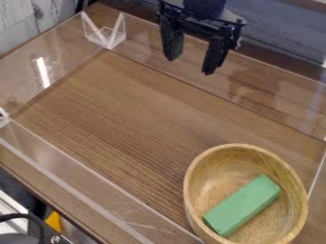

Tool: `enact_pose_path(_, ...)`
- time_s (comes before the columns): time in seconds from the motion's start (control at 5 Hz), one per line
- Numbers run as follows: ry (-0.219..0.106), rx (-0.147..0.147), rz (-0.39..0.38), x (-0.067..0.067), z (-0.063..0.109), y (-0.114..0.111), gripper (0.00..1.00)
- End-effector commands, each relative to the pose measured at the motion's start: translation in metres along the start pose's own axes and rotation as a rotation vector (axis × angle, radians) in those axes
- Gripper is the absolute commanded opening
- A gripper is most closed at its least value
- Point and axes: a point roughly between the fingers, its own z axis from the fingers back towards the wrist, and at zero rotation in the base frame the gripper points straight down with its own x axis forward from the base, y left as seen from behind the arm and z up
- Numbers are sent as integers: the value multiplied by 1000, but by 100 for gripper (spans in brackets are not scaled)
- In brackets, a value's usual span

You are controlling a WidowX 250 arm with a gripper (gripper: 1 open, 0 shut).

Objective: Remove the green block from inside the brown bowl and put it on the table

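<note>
Green block [243, 207] lies tilted inside the brown bowl [204, 174], which sits at the near right of the table [128, 114]. Pincer [192, 57] hangs well apart at the far side, fingers spread, holding nothing. Clear walls [51, 67] border the table.

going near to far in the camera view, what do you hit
green block lying in the brown bowl → bare table → gripper hanging with fingers apart → clear acrylic stand at the far wall
</note>
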Motion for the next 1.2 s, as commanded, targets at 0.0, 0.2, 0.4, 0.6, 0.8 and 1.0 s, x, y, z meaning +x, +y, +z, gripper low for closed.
enact_pose_path(0.0,10,-6,-13,-9,6,-8,100)
enact_pose_path(0.2,37,-13,-93,-32,8,-34,100)
enact_pose_path(0.4,64,-17,-281,-50,1,-84,100)
enact_pose_path(0.6,82,-12,-461,-67,-14,-135,100)
enact_pose_path(0.8,90,-2,-587,-84,-34,-147,100)
enact_pose_path(1.0,64,12,-659,-85,-41,-148,100)
